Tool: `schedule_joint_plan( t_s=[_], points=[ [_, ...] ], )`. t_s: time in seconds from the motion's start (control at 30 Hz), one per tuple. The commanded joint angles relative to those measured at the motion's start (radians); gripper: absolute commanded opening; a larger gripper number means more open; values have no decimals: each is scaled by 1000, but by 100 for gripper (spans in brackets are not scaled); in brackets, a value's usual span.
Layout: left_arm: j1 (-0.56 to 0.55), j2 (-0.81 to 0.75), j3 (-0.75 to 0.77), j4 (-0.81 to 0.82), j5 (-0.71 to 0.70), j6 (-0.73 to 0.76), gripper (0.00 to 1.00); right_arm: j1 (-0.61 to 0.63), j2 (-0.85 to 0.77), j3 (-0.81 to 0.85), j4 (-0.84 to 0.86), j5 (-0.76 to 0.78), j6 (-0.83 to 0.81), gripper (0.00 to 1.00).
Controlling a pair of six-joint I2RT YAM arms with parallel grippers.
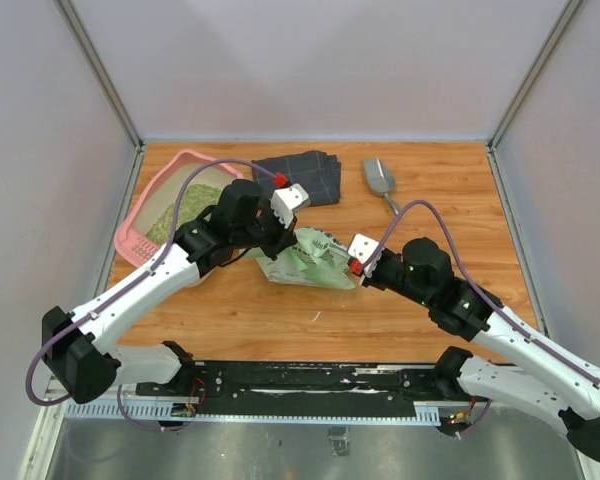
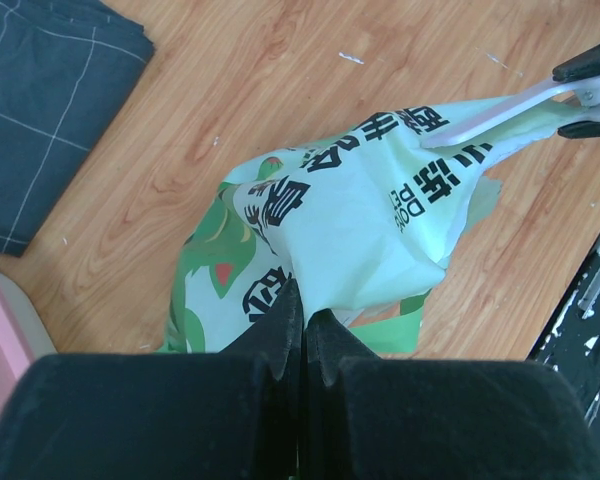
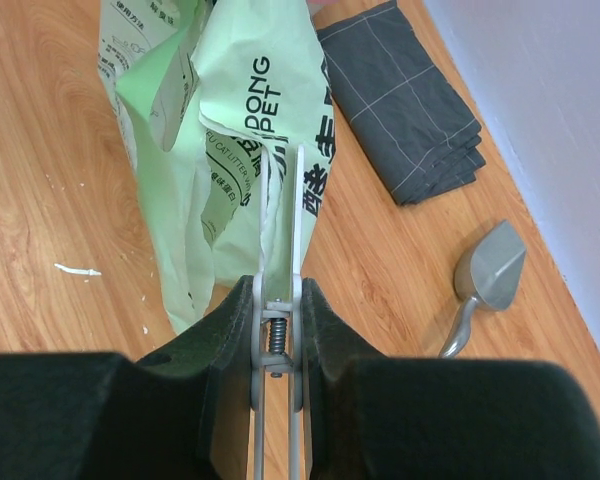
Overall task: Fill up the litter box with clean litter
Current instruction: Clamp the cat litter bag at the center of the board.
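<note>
Here, you're working on a wooden tabletop (image 1: 400,310) boxed in by pale grey walls (image 1: 310,60) with metal posts at the corners. The litter box (image 1: 138,238) sits at the far-left corner, clean litter (image 1: 180,212) lying inside it. Your left gripper (image 2: 302,315) is pressed together on a fold of the green-and-white bag (image 1: 310,258) mid-table. Your right gripper (image 3: 278,300) squeezes a white spring clip (image 3: 299,200) that reaches onto the bag's edge. A dark folded cloth (image 1: 302,175) and a grey scoop (image 1: 378,177) lie near the far edge.
</note>
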Motion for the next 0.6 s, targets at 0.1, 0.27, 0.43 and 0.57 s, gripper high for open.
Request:
schedule_joint_plan(
  t_s=[0.1,0.27,0.43,0.57],
  points=[
    [1,-68,37,238,70,-10,0,16,5,-30,77,-59,-52,1],
    [1,-68,51,213,63,-1,0,16,39,60,-144,6,-104,1],
    [1,-60,45,181,18,8,0,15,39,64,-148,65,-106,1],
    [2,-56,31,164,42,22,11,14,70,35,-66,24,-72,1]
  ],
)
